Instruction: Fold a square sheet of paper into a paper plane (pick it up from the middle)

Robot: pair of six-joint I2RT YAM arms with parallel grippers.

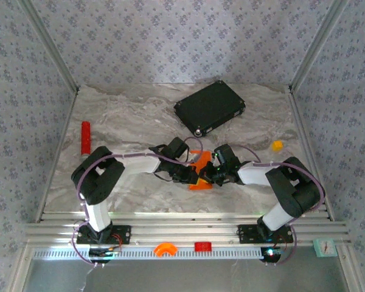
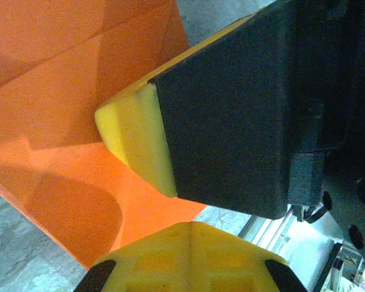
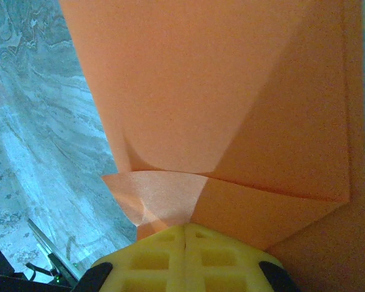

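The orange paper (image 1: pixel 201 170) is lying at the middle of the surface (image 1: pixel 134 115), with the two arms meeting over it. The left gripper (image 1: pixel 190 175) is reaching in from 9 o'clock and the right gripper (image 1: pixel 211 176) from 3 o'clock. A black case (image 1: pixel 210 107) is sitting at 12 o'clock from the paper, a red cylinder (image 1: pixel 85 137) at about 10 o'clock and a small yellow lump (image 1: pixel 277 145) at 2 o'clock, all well apart from it.

In the left wrist view the paper (image 2: pixel 67 91) is showing diagonal creases and overlapping layers, and a yellow pad (image 2: pixel 137 143) of the right gripper is bearing down on it. The left gripper (image 2: pixel 191 230) is showing its jaws closed, pad against pad. In the right wrist view the right gripper (image 3: pixel 185 230) is likewise showing its jaws closed, with the paper (image 3: pixel 188 85) running right up to the tip. I cannot tell whether either is nipping an edge of the paper or only pressing on it.

Folded flaps are meeting along slanted creases there, so the folding is looking partly done. The shape is looking broad, not a narrow dart. I am judging that the lengthwise folds and the wings are remaining, and that the current step is pressing a crease flat.
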